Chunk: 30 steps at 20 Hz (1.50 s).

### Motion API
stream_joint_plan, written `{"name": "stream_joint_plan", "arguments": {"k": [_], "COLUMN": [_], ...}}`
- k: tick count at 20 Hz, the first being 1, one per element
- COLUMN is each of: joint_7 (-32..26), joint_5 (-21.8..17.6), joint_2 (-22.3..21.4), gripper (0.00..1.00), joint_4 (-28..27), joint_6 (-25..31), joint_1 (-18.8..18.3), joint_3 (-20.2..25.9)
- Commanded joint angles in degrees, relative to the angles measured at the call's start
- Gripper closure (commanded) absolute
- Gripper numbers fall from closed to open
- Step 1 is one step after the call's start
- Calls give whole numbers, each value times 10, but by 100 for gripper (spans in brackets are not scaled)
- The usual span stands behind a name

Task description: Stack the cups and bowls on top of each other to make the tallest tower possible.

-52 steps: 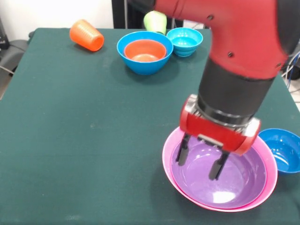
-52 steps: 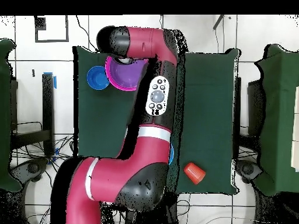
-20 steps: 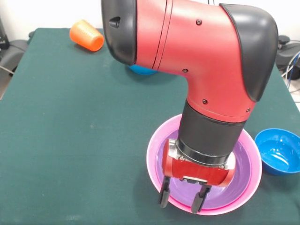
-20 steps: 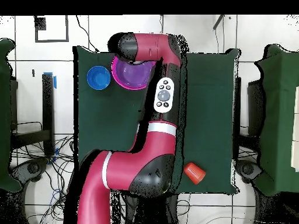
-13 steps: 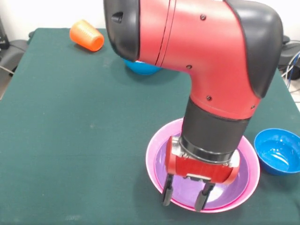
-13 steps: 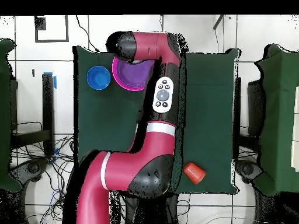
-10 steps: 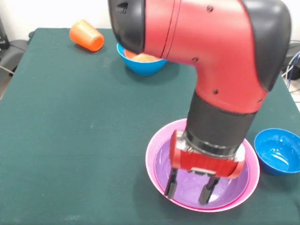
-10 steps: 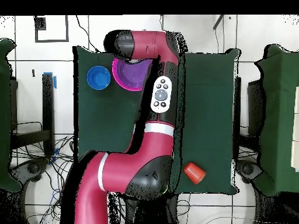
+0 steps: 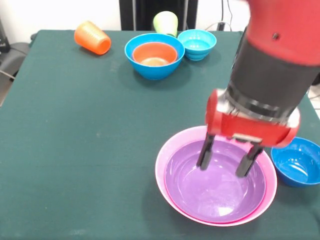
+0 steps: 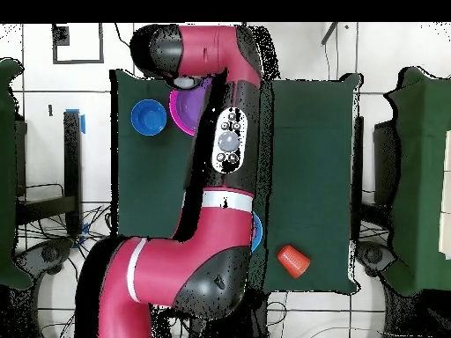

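Empty gripper point(image 9: 226, 161) above the purple bowl point(image 9: 215, 182)

Its 2 fingers are spread apart, holding nothing. The purple bowl sits inside the pink bowl point(image 9: 167, 155) — a dark blue bowl point(image 9: 297, 162) lies just beside. Best next: go straight for that one and grab its rim. A moment ago the gripper was lower, at the pink rim — now it has lifted.

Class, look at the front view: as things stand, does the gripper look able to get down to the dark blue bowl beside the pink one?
Probably yes. The gripper hangs open and empty over the purple bowl, and the dark blue bowl sits just beside, open-topped, with nothing over it.
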Motion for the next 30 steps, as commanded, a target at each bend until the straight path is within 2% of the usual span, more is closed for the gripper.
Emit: {"name": "stream_joint_plan", "arguments": {"k": [1,6,11,13,20,25,30], "joint_7": [-54,-51,-19,-7,-13,-14,4], "joint_5": [-23,-36,-40,-35,-37,-57,-62], "joint_2": [-35,-32,-70,-75,-80,-83,-74], "gripper": [0,0,0,0,0,0,0], "joint_4": [89,116,222,244,262,274,286], "joint_6": [39,-19,-91,-107,-127,-169,-209], "joint_1": [11,12,21,23,29,44,48], "joint_3": [31,43,60,65,63,50,54]}}
